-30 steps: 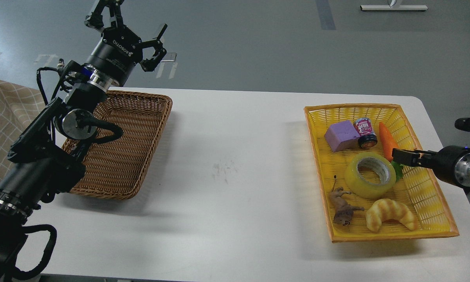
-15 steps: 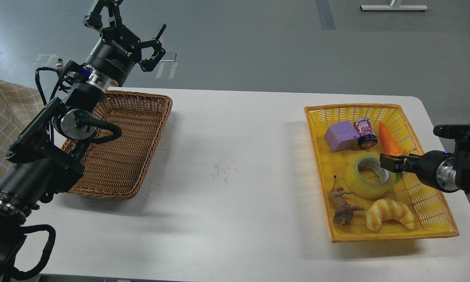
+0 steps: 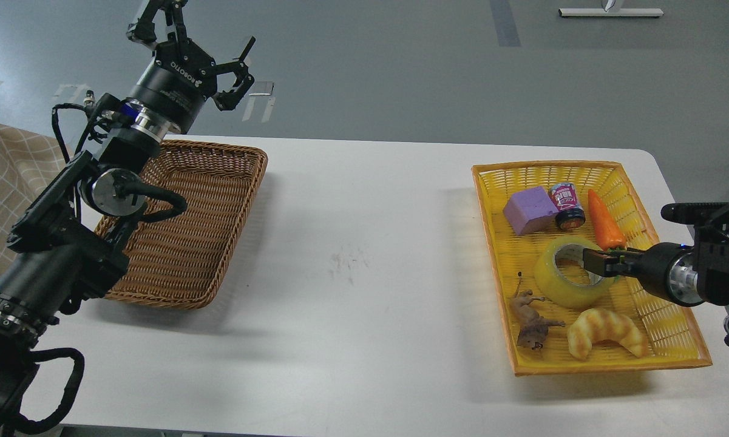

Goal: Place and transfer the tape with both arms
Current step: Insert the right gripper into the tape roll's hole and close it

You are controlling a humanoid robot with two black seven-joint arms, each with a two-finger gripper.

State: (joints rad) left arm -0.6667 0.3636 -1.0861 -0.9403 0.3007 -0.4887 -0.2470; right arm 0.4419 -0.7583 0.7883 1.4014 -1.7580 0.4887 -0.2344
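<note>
While the left arm is rising from the near left corner of the view, its left gripper [image 3: 195,37] is hanging high above the far end of the brown wicker basket [image 3: 218,267], its fingers [image 3: 238,85] splaying wide apart around nothing. The wicker basket is sitting on the left part of the white table [image 3: 364,243], and a checked beige cloth [image 3: 3,182] is showing at the left edge behind the arm. The middle of the table is lying bare apart from a faint grey smudge [image 3: 347,261].

On the right part of the table a yellow plastic basket [image 3: 674,328] is holding several things. At its far end a purple block [image 3: 529,210] is sitting just beside a small can [image 3: 567,205], with an orange toy carrot [image 3: 604,221] to their right. In the middle of the basket the tape [image 3: 561,284] is lying flat with its core opening facing up. Nearer, a small brown animal figure [image 3: 531,317] is lying at the left wall and a croissant toy [image 3: 607,332] is resting to its right.

The right arm is reaching in from the right edge, and the right gripper [image 3: 595,262] is sitting at the right side of the tape, its tip over the rim and core opening. Seen dark and end-on, its fingers are not separating to the eye, so I cannot tell whether they are spread, pressed together or pinching the roll
</note>
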